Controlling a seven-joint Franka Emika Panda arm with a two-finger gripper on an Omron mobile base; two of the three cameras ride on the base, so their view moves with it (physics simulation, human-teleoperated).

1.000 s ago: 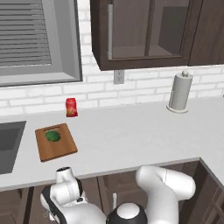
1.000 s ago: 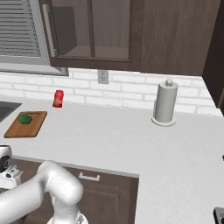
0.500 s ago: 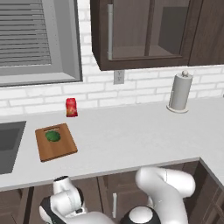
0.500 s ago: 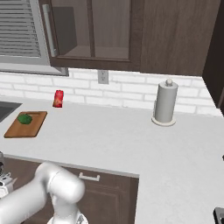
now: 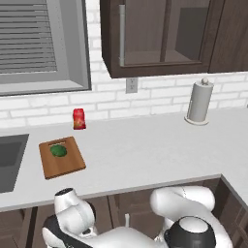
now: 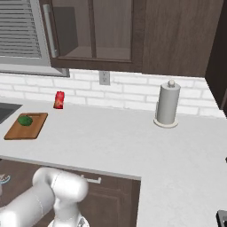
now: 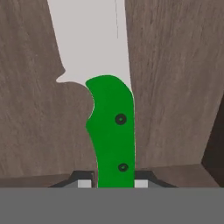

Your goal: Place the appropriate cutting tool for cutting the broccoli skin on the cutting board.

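Seen in the hand view, the cutting tool [image 7: 113, 131] is a knife with a bright green handle and a pale blade, lying against brown wood grain. My gripper [image 7: 113, 183] has its two fingertips pressed on either side of the handle's end, shut on it. The arm reaches down below the counter's front edge in both base views. On the counter, the brown cutting board [image 5: 68, 164] [image 6: 33, 128] lies at the left. The small dark green broccoli [image 5: 58, 151] [image 6: 25, 120] rests on the board's far part.
A red packet [image 5: 79, 118] [image 6: 59, 99] stands by the brick wall behind the board. The sink [image 5: 9, 160] is left of the board. A paper towel holder [image 5: 199, 101] [image 6: 167, 104] stands at the back right. Dark cabinets hang above.
The arm's wrist has sunk lower in front of the cabinets under the counter. The board and broccoli have not moved.
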